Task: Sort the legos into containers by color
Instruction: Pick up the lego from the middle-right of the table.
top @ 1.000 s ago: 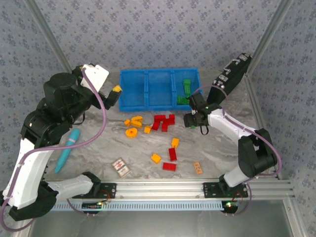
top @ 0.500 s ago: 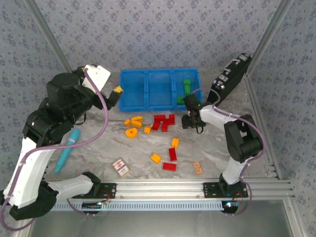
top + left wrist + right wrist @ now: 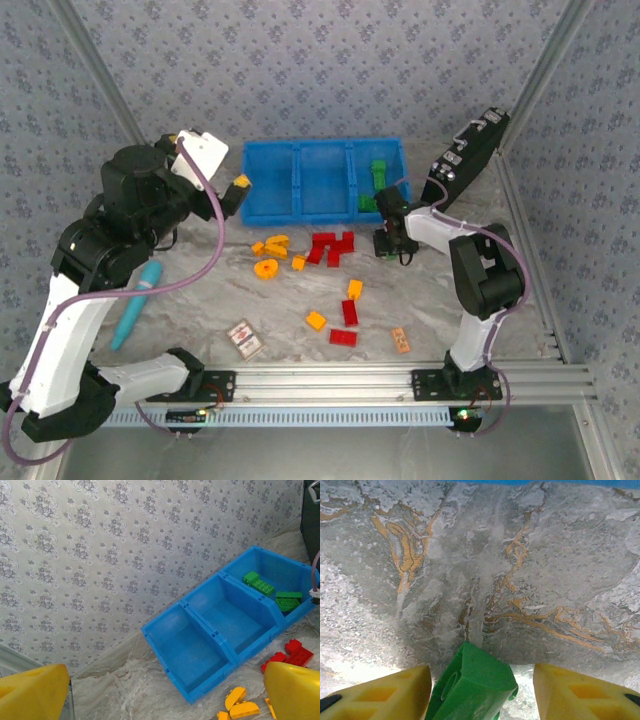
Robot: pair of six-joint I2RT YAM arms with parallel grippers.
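Your right claw (image 3: 388,244) is low over the table (image 3: 200,300), just in front of the blue bin (image 3: 320,146). It straddles a green lego (image 3: 472,682), but you can't tell if it's clamped. Your left claw (image 3: 165,690) is released and spread wide, raised left of the bin. Green legos (image 3: 378,175) sit in the right compartment; red and orange legos (image 3: 330,248) are loose on the table.

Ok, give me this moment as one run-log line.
left gripper: open, empty, raised beside blue bin | right gripper: around green brick on table, not closed yet | right compartment: green bricks
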